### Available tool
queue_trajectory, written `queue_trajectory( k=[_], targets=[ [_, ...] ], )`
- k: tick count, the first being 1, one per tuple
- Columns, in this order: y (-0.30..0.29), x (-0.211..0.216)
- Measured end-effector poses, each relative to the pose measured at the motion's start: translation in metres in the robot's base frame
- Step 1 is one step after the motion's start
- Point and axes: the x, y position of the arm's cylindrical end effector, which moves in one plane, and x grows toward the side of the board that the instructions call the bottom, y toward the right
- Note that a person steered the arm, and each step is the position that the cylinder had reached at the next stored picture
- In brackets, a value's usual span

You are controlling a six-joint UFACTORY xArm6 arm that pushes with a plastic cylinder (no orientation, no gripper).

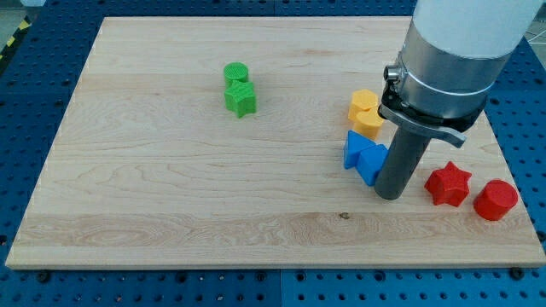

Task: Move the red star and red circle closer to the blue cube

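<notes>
My tip (392,195) stands between the blue blocks and the red star on the wooden board (171,196), with neither red piece yet brought in.

There is no gripper on this arm, so nothing spreads or pinches; the rod only pushes. My tip sits just beside the blue cube (355,150) and its blue neighbour (373,162), with the red star (449,184) near on the view's right and the red circle (496,199) just beyond it. I judge the approach under way: next I must swing round to the far right of the reds and push leftward. Two yellow blocks (366,113) and two green blocks (239,89) lie clear.
</notes>
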Motion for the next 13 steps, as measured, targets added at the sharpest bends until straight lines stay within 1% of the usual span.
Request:
queue_trajectory(
  k=[1, 2, 3, 4, 5, 6, 7, 9, 12, 13],
  targets=[
    [-0.027, -0.005],
    [-0.033, -0.005],
    [-0.034, 0.071],
    [-0.034, 0.079],
    [0.007, 0.078],
    [0.029, 0.072],
    [0.085, 0.071],
    [0.109, 0.077],
    [0.180, 0.075],
    [0.180, 0.073]
  ],
)
